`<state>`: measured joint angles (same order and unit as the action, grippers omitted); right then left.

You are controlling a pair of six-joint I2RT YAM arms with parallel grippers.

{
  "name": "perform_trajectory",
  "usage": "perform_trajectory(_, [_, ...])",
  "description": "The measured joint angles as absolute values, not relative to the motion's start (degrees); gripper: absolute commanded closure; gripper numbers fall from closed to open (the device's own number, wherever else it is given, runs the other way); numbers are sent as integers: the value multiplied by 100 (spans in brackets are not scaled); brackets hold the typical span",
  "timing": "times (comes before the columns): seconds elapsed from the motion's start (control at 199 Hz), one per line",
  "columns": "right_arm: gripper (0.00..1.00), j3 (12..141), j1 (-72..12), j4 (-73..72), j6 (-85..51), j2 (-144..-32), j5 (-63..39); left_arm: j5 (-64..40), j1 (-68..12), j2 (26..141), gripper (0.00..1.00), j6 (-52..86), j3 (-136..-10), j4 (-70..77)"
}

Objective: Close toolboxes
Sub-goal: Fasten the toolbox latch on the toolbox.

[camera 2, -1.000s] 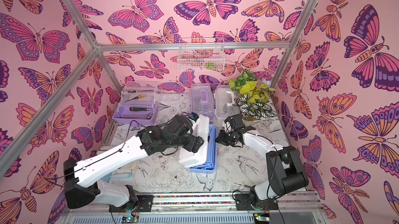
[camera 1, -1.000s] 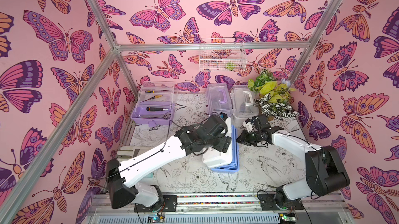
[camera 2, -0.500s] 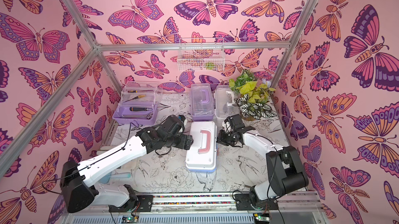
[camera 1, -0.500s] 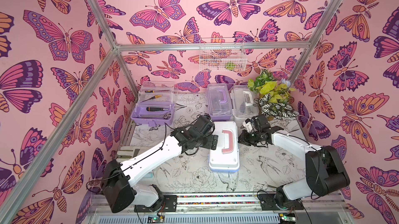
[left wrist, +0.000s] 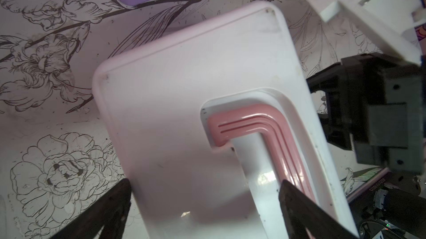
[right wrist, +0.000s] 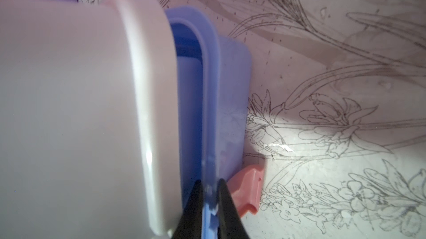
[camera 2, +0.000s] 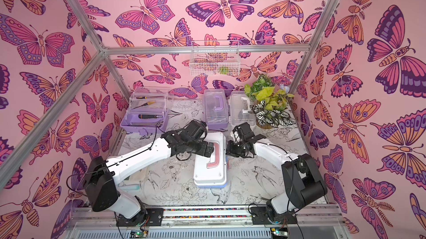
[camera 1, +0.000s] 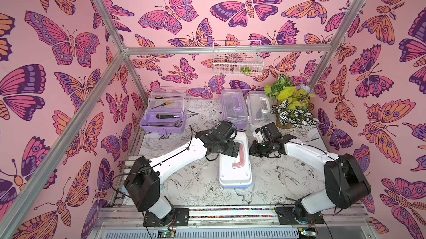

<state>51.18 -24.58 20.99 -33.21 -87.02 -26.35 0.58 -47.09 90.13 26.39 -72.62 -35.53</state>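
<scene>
We're pinching the blue toolbox [camera 1: 234,171] by its rim [right wrist: 208,88] w/ the right gripper [right wrist: 209,183] clamped on it — box sitting mid-frame in both top views, white lid [left wrist: 184,88] down. Left gripper [left wrist: 204,184] is hanging wide open over the lid; we reckon it's worth pressing flat nr the pink latch [right wrist: 247,184] edge — base braced, no sliding.

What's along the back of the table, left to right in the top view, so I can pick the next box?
open lilac toolbox → second lilac toolbox, lid down → white toolbox with a clear lid → potted plant
</scene>
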Motion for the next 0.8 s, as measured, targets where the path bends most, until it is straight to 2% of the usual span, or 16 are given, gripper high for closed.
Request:
perform_trajectory(0.035, [80,5140,-2477,2099,-3326,-8720,-2624,62,-4681,9021,4,2641,-7262,-3605])
perform_trajectory(0.091, [67,5175,-2510,2139,-3319,-8726,-2580,82,-4652,9037,5,2639,-7262,-3688])
perform_trajectory(0.141, [62,5221,-2519,2239,-3315,-8726,-2504,91,-4637,9048,6,2637,-7262,-3769])
perform_trajectory(0.438, [61,5367,-2206,2860,-3083,-8368,-2217,-126,-4482,9056,9,2644,-7135,-3739])
perform_trajectory(0.514, [55,5365,-2014,3024,-3026,-8123,-2141,-209,-4458,9056,9,2655,-7085,-3712])
perform_trajectory(0.67, [54,5330,-1835,3218,-2958,-7701,-2045,-303,-4410,9091,5,2657,-7048,-3701])
perform_trajectory(0.725, [54,5275,-1835,3245,-2954,-7642,-2047,-364,-4394,9120,0,2663,-7039,-3710])
perform_trajectory(0.801, [54,5151,-1835,3260,-2952,-7627,-2047,-456,-4388,9150,1,2672,-7030,-3743])
